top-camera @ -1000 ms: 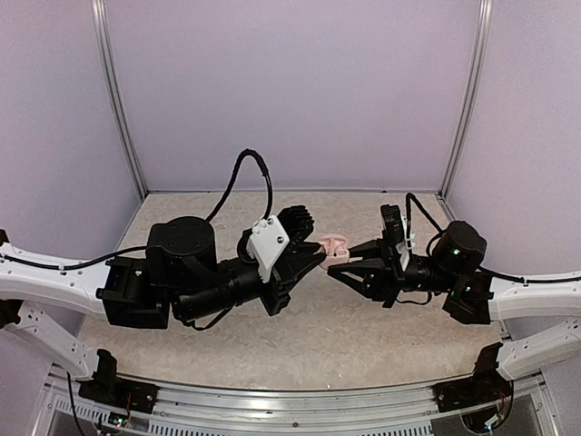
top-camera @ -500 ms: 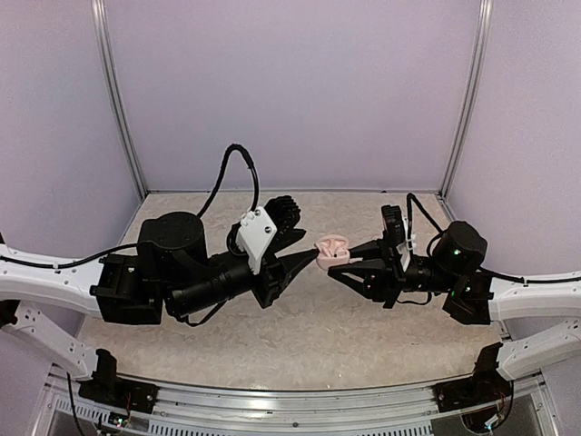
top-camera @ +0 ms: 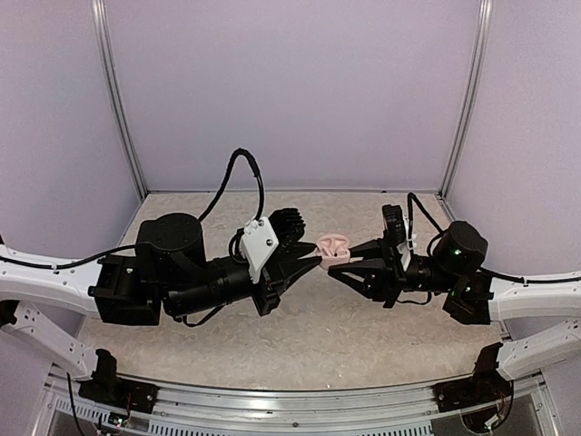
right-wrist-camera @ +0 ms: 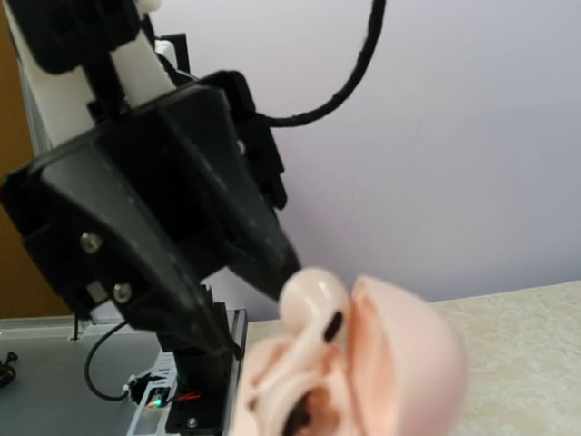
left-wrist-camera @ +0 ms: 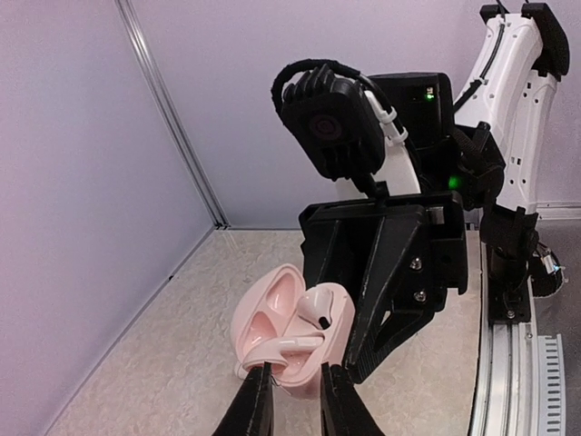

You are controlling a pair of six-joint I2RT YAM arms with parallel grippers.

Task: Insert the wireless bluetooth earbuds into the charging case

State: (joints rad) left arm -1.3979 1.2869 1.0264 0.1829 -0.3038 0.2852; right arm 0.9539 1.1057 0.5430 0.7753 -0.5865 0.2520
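Observation:
The charging case (top-camera: 333,247) is a pale pinkish-white clamshell, held open in mid-air with my right gripper (top-camera: 343,261) shut on its base. In the left wrist view, one earbud (left-wrist-camera: 320,306) stands in the case (left-wrist-camera: 269,311) at the right well. The other earbud (left-wrist-camera: 283,346) lies crosswise over the case's front edge. My left gripper (left-wrist-camera: 295,370) sits just below it with its jaws a little apart and nothing between them. The left fingertip (left-wrist-camera: 260,386) touches that earbud's head. The right wrist view shows the standing earbud (right-wrist-camera: 313,304) and the lid (right-wrist-camera: 404,359), blurred.
The beige tabletop (top-camera: 309,336) lies well below both grippers, with lilac walls on three sides. The right arm's wrist camera (left-wrist-camera: 329,127) and white links (left-wrist-camera: 517,100) loom close behind the case. The left gripper's black fingers (right-wrist-camera: 172,218) fill the right wrist view.
The left gripper pulled back from the case and spread, then returned to it with the jaws narrower. The right gripper and the case stayed still.

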